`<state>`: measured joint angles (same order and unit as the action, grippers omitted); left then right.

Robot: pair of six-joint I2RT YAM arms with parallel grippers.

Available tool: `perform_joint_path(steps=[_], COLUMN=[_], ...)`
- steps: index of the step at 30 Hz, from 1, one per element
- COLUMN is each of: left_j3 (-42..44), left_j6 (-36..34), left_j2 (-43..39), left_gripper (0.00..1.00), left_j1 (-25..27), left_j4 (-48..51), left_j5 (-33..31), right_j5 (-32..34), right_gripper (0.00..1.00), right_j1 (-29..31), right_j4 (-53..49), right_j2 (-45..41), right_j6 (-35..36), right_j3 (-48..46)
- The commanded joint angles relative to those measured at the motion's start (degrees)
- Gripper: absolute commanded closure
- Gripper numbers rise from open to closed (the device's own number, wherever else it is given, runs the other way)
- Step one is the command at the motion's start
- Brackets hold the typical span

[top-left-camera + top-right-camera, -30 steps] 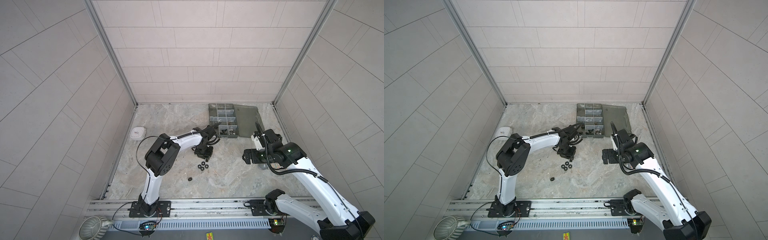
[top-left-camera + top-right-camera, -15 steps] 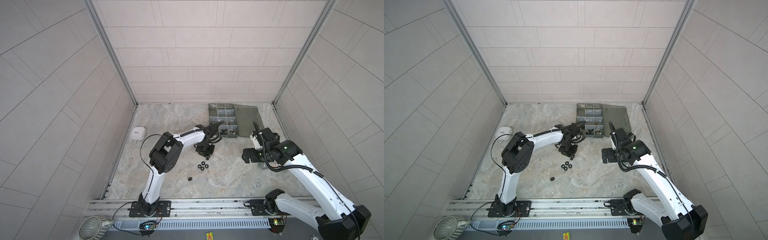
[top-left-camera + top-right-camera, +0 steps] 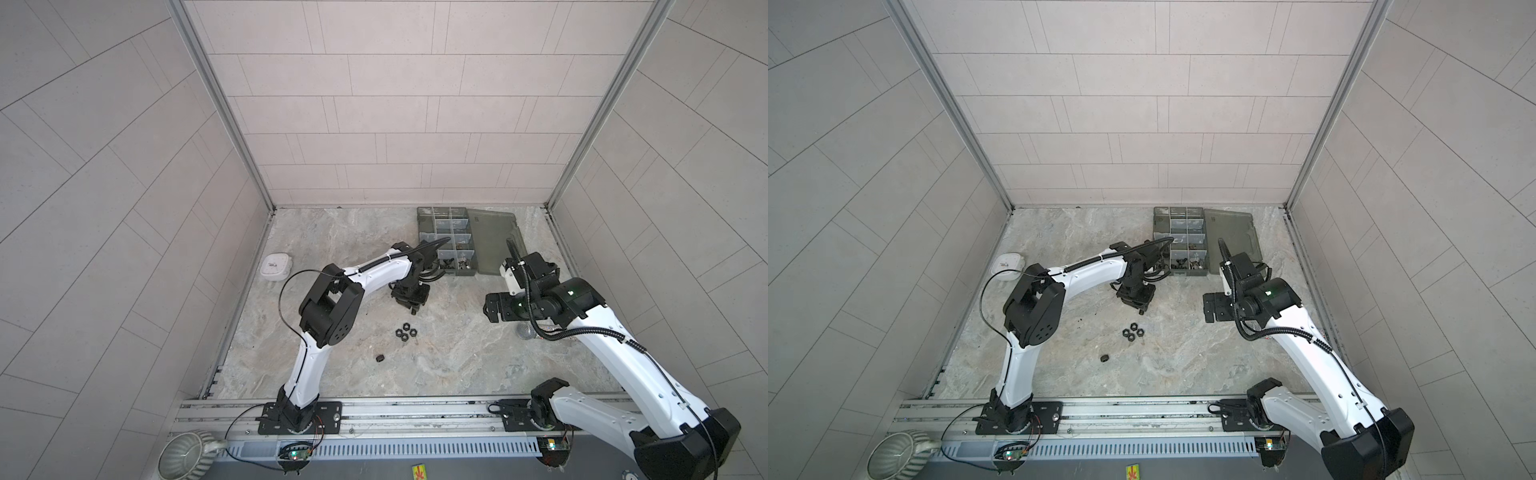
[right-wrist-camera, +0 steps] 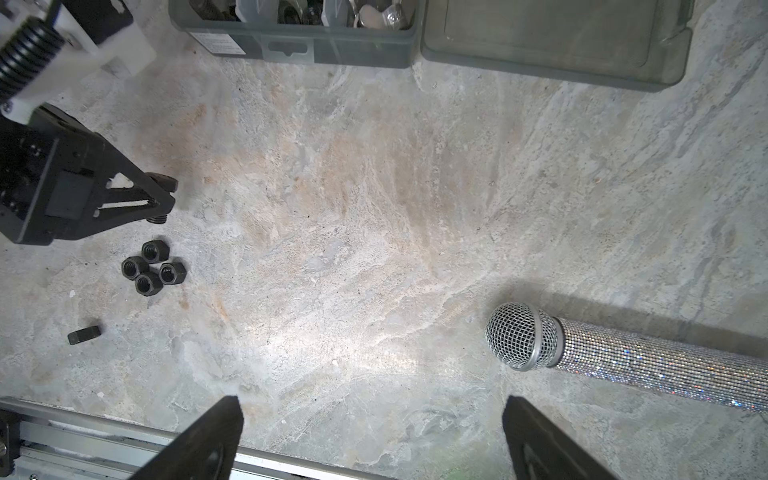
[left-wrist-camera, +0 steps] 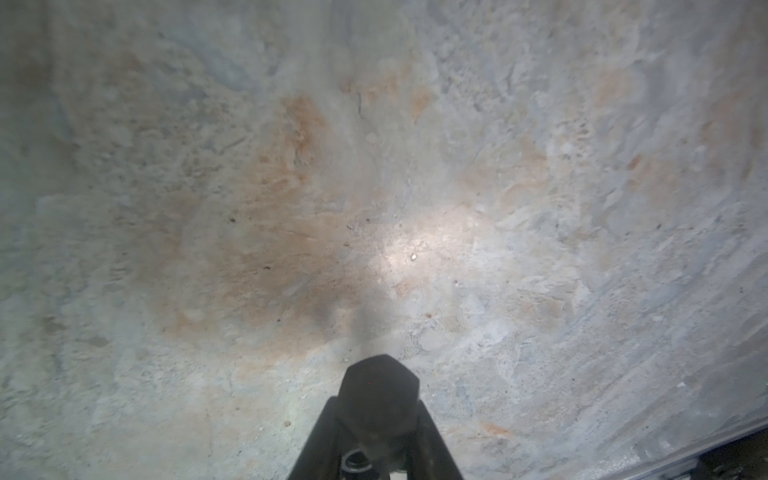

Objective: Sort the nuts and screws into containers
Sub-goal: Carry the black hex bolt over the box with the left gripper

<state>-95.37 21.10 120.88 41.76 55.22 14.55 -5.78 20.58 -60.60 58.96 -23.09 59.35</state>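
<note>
Black steel shows at the bottom of the left wrist view: a hex-headed screw point(image 5: 379, 386) is pinched in my left gripper point(image 5: 376, 415), head outward, over the bare marbled tabletop point(image 5: 415, 166). The right wrist view confirms the clamp, with the threaded shank poking out beneath the fingers point(image 4: 162, 203).

I take 12 o'clock as the back wall in both top views. The left gripper point(image 3: 412, 308) hangs just above the table's centre. Four black hex nuts point(image 3: 406, 332) sit clustered and touching at its 6 o'clock. A lone dark piece point(image 3: 379, 358) lies at 7 o'clock from them; I cannot tell whether it is a nut or a screw.

The smoky organizer box point(image 3: 446, 241) sits at 1 o'clock on the table, its lid point(image 3: 494, 245) flat open at its 3 o'clock side. Silver wing nuts point(image 4: 380, 16) show in a near compartment. A white sticker point(image 4: 218, 43) on the front wall carries print too small to read.

My right gripper point(image 4: 372, 411) is spread wide with nothing between its fingers. It hangs at 3 o'clock from the left one, well apart. A glittery microphone point(image 4: 523, 340) lies nearby.
</note>
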Motion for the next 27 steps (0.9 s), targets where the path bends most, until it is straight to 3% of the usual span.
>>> perform_joint_path(steps=[1,16,27], left_j3=[-5.51,-43.40,-45.78], left_j6=[-1.19,-1.80,1.06], left_j2=[-0.26,19.26,22.61], left_gripper=[0.86,0.85,0.82], left_j1=[-0.67,-6.28,-8.43], left_j4=[3.33,13.21,3.89], left_j5=[-1.17,0.97,6.53], right_j5=[0.29,-2.17,-3.75], right_gripper=[0.01,0.01,0.01], right_j1=[-0.36,-6.87,-9.31], right_j4=[0.03,1.43,2.72], right_j2=[0.52,6.85,13.97], right_j6=[0.65,4.98,6.39], right_j3=[1.71,7.34,12.13])
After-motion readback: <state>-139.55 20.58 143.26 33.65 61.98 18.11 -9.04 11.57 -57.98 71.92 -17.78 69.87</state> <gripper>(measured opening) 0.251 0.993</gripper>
